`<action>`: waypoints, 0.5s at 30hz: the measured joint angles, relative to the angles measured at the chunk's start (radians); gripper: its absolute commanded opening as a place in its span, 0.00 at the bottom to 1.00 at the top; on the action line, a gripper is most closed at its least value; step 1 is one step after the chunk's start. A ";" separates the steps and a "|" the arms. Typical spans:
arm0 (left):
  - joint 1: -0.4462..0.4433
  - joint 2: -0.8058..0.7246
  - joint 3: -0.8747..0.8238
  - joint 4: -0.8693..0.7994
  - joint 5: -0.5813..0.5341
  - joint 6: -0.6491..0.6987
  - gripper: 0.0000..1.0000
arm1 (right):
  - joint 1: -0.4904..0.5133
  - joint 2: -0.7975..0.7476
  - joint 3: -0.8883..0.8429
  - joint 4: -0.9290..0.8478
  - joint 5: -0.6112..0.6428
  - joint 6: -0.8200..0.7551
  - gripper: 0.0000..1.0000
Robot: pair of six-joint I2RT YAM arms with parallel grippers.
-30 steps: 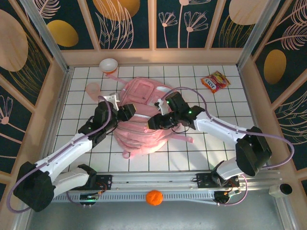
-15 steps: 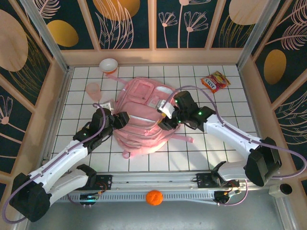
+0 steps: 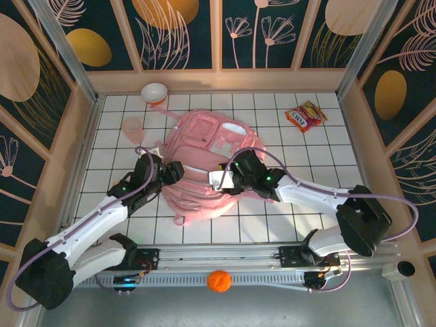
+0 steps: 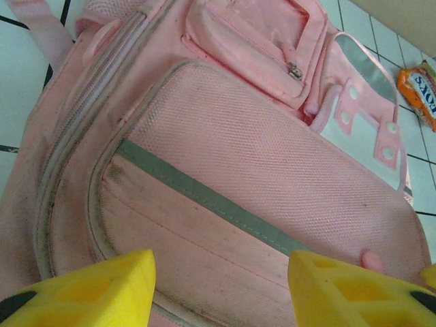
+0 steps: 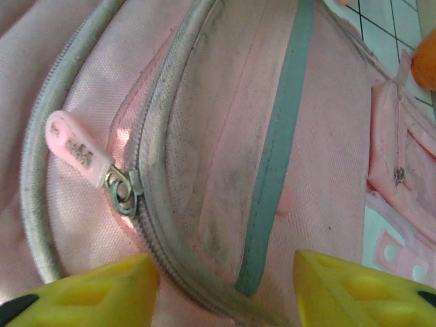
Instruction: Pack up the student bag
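Note:
The student bag [image 3: 208, 160] is a large pink backpack lying flat in the middle of the tiled table, front panel up. My left gripper [image 3: 174, 170] hovers at its left edge, open; in the left wrist view the yellow fingers [image 4: 102, 286] frame the mesh front pocket [image 4: 259, 157] and its grey stripe, left gripper [image 4: 221, 276] holding nothing. My right gripper [image 3: 216, 179] is over the bag's near side, also open. In the right wrist view the right gripper [image 5: 225, 276] spans a zip seam, with the pink zip pull [image 5: 75, 146] just up and left of the left finger.
A white bowl [image 3: 154, 92] and a pink cup [image 3: 131, 126] stand at the back left. A snack packet [image 3: 306, 116] lies at the back right. An orange ball [image 3: 219, 281] rests on the near rail. Wooden walls ring the table.
My right gripper stayed over the bag, turned about a quarter turn and came down a little. The left gripper drew back slightly. The bag lies as it did before.

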 measured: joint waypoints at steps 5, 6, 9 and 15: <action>0.000 0.000 0.000 0.001 0.016 0.016 0.53 | -0.006 0.031 0.002 0.044 0.002 -0.010 0.00; 0.000 -0.003 0.000 0.001 0.023 0.028 0.52 | -0.012 0.031 0.008 0.042 -0.010 0.000 0.00; 0.000 -0.035 0.000 0.009 0.078 0.090 0.51 | -0.039 0.032 0.058 0.006 -0.072 0.049 0.00; -0.009 -0.164 -0.013 0.078 0.262 0.214 0.51 | -0.075 0.052 0.166 -0.069 -0.190 0.156 0.00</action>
